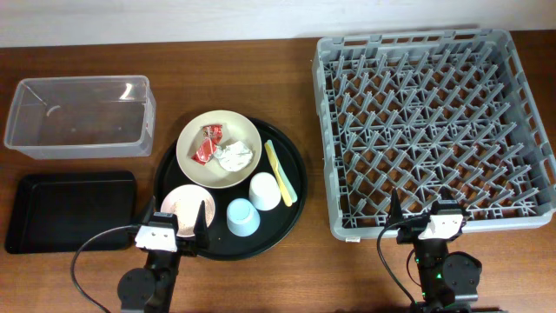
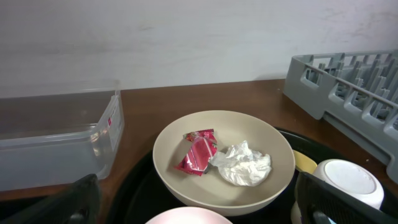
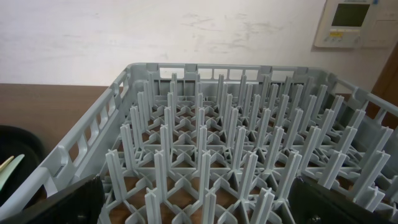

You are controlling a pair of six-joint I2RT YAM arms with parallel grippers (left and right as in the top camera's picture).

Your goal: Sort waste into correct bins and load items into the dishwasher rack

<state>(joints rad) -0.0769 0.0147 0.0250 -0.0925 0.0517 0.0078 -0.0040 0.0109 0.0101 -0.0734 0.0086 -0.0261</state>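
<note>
Right now both my hands hover low at the near edge of the table, each spread as wide as it goes and holding nothing. My left gripper [image 1: 175, 216] hangs over the near side of the round black tray [image 1: 171, 165], its fingers [image 2: 74, 199] standing to either side of the small pink bowl [image 1: 185, 204] without touching it. From the left wrist I look straight at the big cream bowl [image 2: 249, 134], which sits upright at the back of the same round tray. Inside it the red wrapper [image 2: 198, 152] lies on the left and the crumpled white tissue [image 2: 244, 165] just beside it on the right, the two touching.

To the right of the pink bowl the light blue cup [image 1: 242, 217] and the white cup [image 1: 265, 191] stand mouth down, close together. The yellow utensil [image 1: 280, 171] lies along the tray's right side, next to the white cup.

The clear box [image 1: 78, 152] sits at the far left with the flat black tray [image 1: 69, 209] in front of it, both well away from my fingers.

My right gripper [image 1: 423, 213] hovers at the near rim of the grey rack [image 1: 434, 122], jaws gaping over the front pegs and touching none that I can see.
</note>
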